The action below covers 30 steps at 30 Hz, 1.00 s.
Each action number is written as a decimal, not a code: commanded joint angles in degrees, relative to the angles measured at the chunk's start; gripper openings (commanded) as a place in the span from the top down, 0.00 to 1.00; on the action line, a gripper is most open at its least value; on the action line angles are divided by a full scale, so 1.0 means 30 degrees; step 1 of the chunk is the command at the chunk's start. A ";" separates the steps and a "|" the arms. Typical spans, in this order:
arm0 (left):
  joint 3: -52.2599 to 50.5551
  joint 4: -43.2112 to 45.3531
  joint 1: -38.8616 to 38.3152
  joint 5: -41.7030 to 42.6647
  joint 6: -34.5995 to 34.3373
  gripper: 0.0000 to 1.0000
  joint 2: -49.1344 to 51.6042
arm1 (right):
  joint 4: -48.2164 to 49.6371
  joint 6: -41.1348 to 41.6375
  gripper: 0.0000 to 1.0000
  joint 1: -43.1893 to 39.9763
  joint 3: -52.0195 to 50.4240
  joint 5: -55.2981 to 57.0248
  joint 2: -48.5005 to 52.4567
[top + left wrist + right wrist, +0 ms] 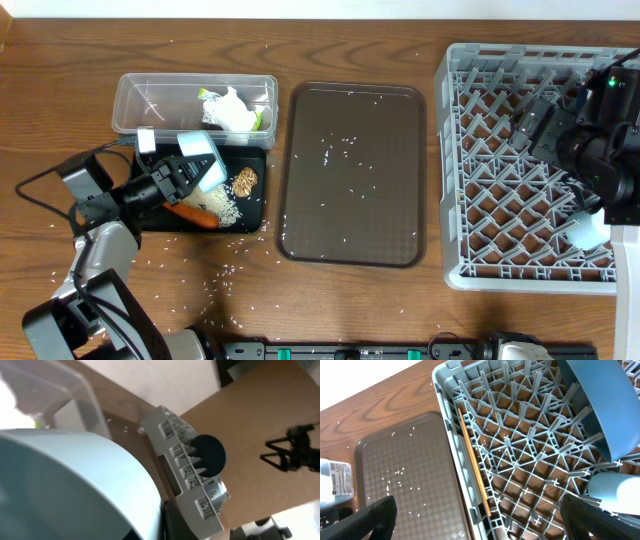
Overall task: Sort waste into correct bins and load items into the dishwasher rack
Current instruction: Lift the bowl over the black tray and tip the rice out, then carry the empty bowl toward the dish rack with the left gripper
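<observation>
Dark-blue dish is in the rack, right claw spread above it. Far from the rack, left claw pinches the light-blue cup; loose rice remains unsorted.

Robotics test bench staged as a kitchen clean-up: two robot arms, one at the left and one at the right, stand at a wood-grain table. A grey dishwasher rack sits directly on the tabletop at the right, beside a brown serving tray flecked with white rice grains. A black cable loops loose by the left arm, and a black mounting rail with green clips runs along the near edge. From the left wrist, a plain cardboard panel shows beyond the rack and the black right gripper above it, with a pale wall behind
</observation>
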 commanded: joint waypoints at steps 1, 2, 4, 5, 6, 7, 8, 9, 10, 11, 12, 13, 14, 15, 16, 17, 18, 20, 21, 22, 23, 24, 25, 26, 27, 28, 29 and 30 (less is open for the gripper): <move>-0.0022 -0.0051 -0.0073 -0.0532 -0.0714 0.94 -0.0124 | 0.0022 0.0175 0.01 -0.0051 0.0036 -0.0080 0.0073; -0.0022 -0.0342 -0.0044 -0.1617 -0.1654 0.94 -0.0124 | 0.0022 0.0175 0.01 -0.0051 0.0036 -0.0073 0.0073; -0.0022 0.0641 -0.0182 0.0117 -0.1239 0.94 -0.0124 | 0.0022 0.0168 0.01 -0.0051 0.0036 -0.0080 0.0073; -0.0015 0.1027 -0.0270 0.0634 -0.1348 0.94 -0.0138 | -0.0022 0.0168 0.01 -0.0051 0.0036 -0.0073 0.0073; -0.0007 0.1122 -0.0299 0.0423 -0.2142 0.94 -0.0153 | -0.0051 0.0168 0.01 -0.0051 0.0036 -0.0073 0.0073; -0.0007 0.1362 -0.0299 0.0270 -0.2863 0.94 -0.0160 | -0.0073 0.0168 0.01 -0.0051 0.0036 -0.0073 0.0073; -0.0007 0.1982 -0.0306 0.0270 -0.3468 0.94 -0.0189 | -0.0066 0.0168 0.01 -0.0051 0.0036 -0.0080 0.0080; -0.0007 0.2652 -0.0350 0.0262 -0.4022 0.94 -0.0284 | -0.0029 0.0175 0.01 -0.0051 0.0036 -0.0080 0.0073; -0.0007 0.3628 -0.0430 0.0087 -0.4940 0.94 -0.0517 | -0.0015 0.0175 0.01 -0.0051 0.0036 -0.0087 0.0073; -0.0007 0.4495 -0.0532 -0.0124 -0.5763 0.94 -0.0765 | -0.0015 0.0182 0.01 -0.0051 0.0036 -0.0109 0.0073; -0.0007 0.5952 -0.0721 -0.0481 -0.7009 0.94 -0.1209 | -0.0015 0.0175 0.01 -0.0051 0.0036 -0.0175 0.0073; 0.0015 0.7650 -0.0991 -0.0991 -0.8488 0.94 -0.1770 | -0.0022 0.0175 0.01 -0.0051 0.0036 -0.0328 0.0073; 0.0051 0.9202 -0.1246 -0.1566 -0.9865 0.94 -0.2302 | -0.0036 0.0175 0.01 -0.0051 0.0036 -0.0510 0.0073; 0.0153 1.0717 -0.1545 -0.2178 -1.1183 0.94 -0.2856 | -0.0073 0.0182 0.01 -0.0051 0.0036 -0.0707 0.0073; 0.0291 1.2065 -0.1887 -0.2761 -1.2254 0.94 -0.3402 | -0.0073 0.0182 0.01 -0.0051 0.0036 -0.0969 0.0073; 0.0495 1.3129 -0.2317 -0.3497 -1.3092 0.94 -0.3993 | -0.0066 0.0182 0.01 -0.0051 0.0036 -0.1297 0.0073; 0.0714 1.3362 -0.2659 -0.4182 -1.3624 0.94 -0.4466 | -0.0044 0.0189 0.01 -0.0051 0.0036 -0.1545 0.0073; 0.1144 1.2961 -0.3468 -0.5362 -1.3967 0.94 -0.5348 | 0.0022 0.0189 0.02 -0.0051 0.0036 -0.1902 0.0073; 0.1275 1.2429 -0.3883 -0.5952 -1.3967 0.94 -0.5661 | 0.0073 0.0204 0.01 -0.0051 0.0036 -0.2025 0.0073; 0.1370 1.1482 -0.4408 -0.6761 -1.3945 0.94 -0.5967 | 0.0102 0.0270 0.01 -0.0051 0.0036 -0.2098 0.0073; 0.1384 1.0673 -0.4932 -0.7402 -1.3741 0.94 -0.6156 | 0.0138 0.0291 0.01 -0.0051 0.0036 -0.2171 0.0073; 0.1384 0.9792 -0.5595 -0.8065 -1.3202 0.94 -0.6280 | 0.0189 0.0342 0.01 -0.0051 0.0036 -0.2164 0.0073; 0.1384 0.8524 -0.6251 -0.9071 -1.3063 0.94 -0.6309 | 0.0211 0.0342 0.01 -0.0051 0.0036 -0.2171 0.0073; 0.1384 0.7643 -0.6761 -0.9806 -1.2903 0.94 -0.6309 | 0.0204 0.0342 0.01 -0.0051 0.0036 -0.2171 0.0073; 0.1384 0.6710 -0.7410 -1.0564 -1.2291 0.94 -0.6288 | 0.0204 0.0335 0.01 -0.0051 0.0036 -0.2171 0.0073; 0.1384 0.5617 -0.8218 -1.1446 -1.1446 0.94 -0.6258 | 0.0189 0.0328 0.01 -0.0051 0.0036 -0.2244 0.0073; 0.1384 0.4590 -0.8910 -1.2356 -1.0979 0.94 -0.6258 | 0.0175 0.0335 0.01 -0.0051 0.0036 -0.2324 0.0073; 0.1406 0.3541 -0.9741 -1.3384 -1.0455 0.94 -0.6258 | 0.0153 0.0328 0.01 -0.0051 0.0036 -0.2419 0.0073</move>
